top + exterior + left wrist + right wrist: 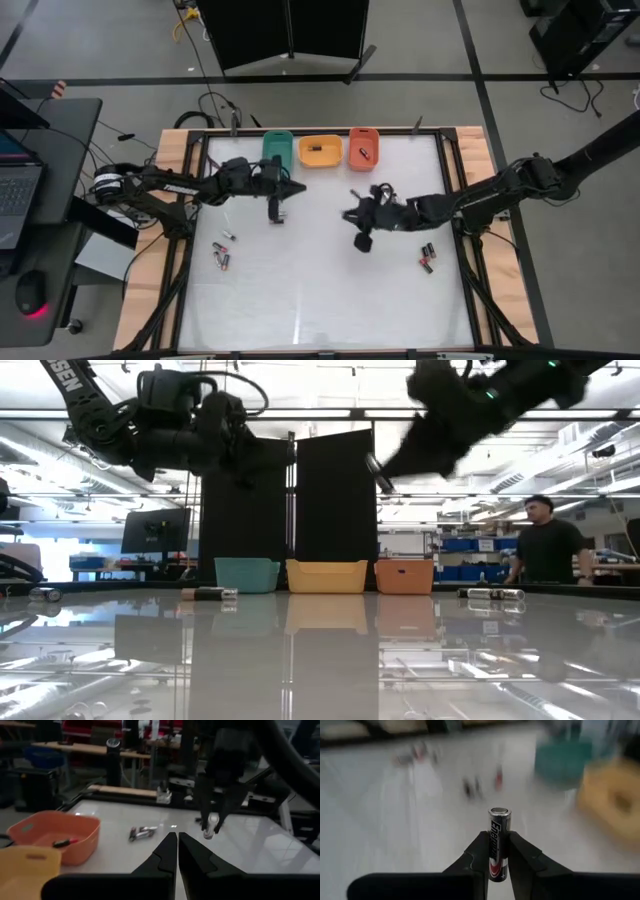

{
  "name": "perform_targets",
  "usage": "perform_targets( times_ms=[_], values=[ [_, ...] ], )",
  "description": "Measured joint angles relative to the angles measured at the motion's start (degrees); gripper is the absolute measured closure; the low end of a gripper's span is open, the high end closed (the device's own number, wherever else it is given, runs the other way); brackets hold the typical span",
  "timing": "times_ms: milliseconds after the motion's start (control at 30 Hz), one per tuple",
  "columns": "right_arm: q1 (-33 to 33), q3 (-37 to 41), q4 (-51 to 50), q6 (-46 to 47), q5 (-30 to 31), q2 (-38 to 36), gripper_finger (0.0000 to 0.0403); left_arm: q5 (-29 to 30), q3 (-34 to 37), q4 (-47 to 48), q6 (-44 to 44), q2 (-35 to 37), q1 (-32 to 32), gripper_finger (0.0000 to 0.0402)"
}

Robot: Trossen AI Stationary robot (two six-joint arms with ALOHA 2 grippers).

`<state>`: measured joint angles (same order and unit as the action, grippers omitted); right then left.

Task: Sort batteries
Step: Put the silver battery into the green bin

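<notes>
My right gripper point(498, 845) is shut on a black, red and silver battery point(499, 837), held above the middle of the table point(358, 216). The left wrist view also shows that battery point(210, 827) in the right gripper's fingers. My left gripper point(177, 845) is shut and empty, above the table just in front of the green tray point(278, 147). Loose batteries lie on their sides at the table's left point(223, 250) and right point(429, 256). One battery lies in the yellow tray point(320, 150), another in the red-orange tray point(364, 148). My right gripper pinches the battery's lower half point(496, 861) between its two fingers. The battery stands across the fingers, and its upper end point(499, 812) sticks up above them. The fingers slant downward. The battery is lifted clear of the table.
The three trays stand in a row at the table's far edge. Loose batteries point(142, 833) lie on the table at its left and right. A person point(545, 550) stands in the room beyond the table. A laptop and mouse sit on a desk to the left point(20, 200).
</notes>
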<state>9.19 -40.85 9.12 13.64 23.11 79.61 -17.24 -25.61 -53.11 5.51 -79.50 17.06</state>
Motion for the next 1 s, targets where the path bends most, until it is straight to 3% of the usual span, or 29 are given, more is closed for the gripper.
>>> perform_targets(
  times_ms=[233,667,1000],
  values=[
    [-2.0,-0.1,12.9,-13.5,-0.4,0.0,0.0348,1.1,-1.8,-3.5,2.3,0.0,-3.7,0.0367],
    [-2.3,-0.1,15.9,-18.3,-0.6,0.0,0.0348,4.9,-8.8,-1.3,-2.4,-3.3,-9.9,0.025],
    [-2.0,-0.1,17.2,-19.9,-0.7,0.0,0.0348,5.2,-15.0,-3.7,-2.3,-11.9,-10.4,0.0227]
  ],
)
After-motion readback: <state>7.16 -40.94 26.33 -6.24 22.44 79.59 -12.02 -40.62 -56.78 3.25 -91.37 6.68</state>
